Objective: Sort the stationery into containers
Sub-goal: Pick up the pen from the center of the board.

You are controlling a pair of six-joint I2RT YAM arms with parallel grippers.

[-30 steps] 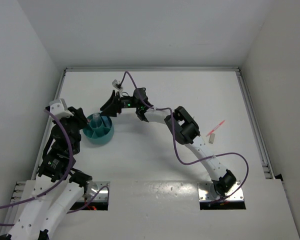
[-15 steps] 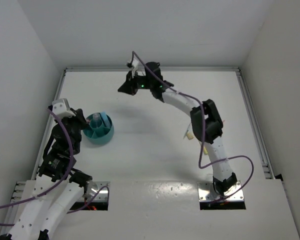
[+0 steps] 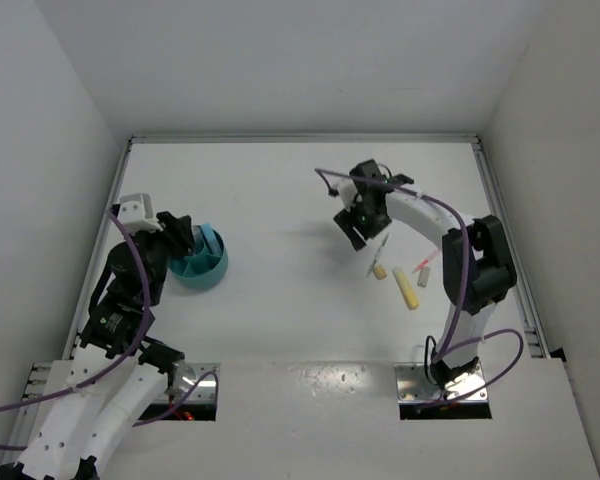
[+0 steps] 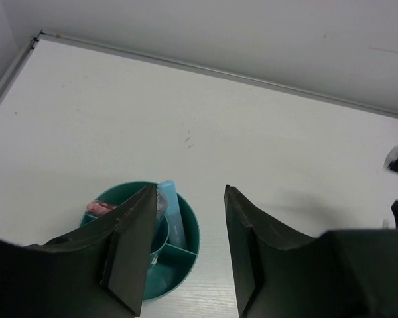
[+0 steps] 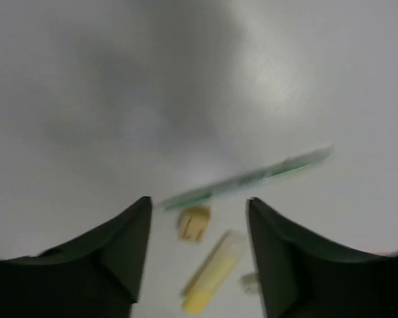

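Note:
The round teal holder stands at the left; in the left wrist view its rim shows a blue marker and something pink inside. My left gripper is open just beside and above it, empty. My right gripper is open and empty, hovering over loose stationery on the table: a thin green pen, a short yellowish cap and a yellow marker. The top view shows these at the right-centre, the yellow marker nearest, with a thin pink pen beyond.
A small pale cap lies by the pink pen. White walls enclose the table on the left, back and right, with a rail along the back edge. The right arm's purple cable loops above the pens.
My right arm has swung from beside the holder, past the back of the table, to above the loose pens at the right. The left gripper shifted slightly at the holder.

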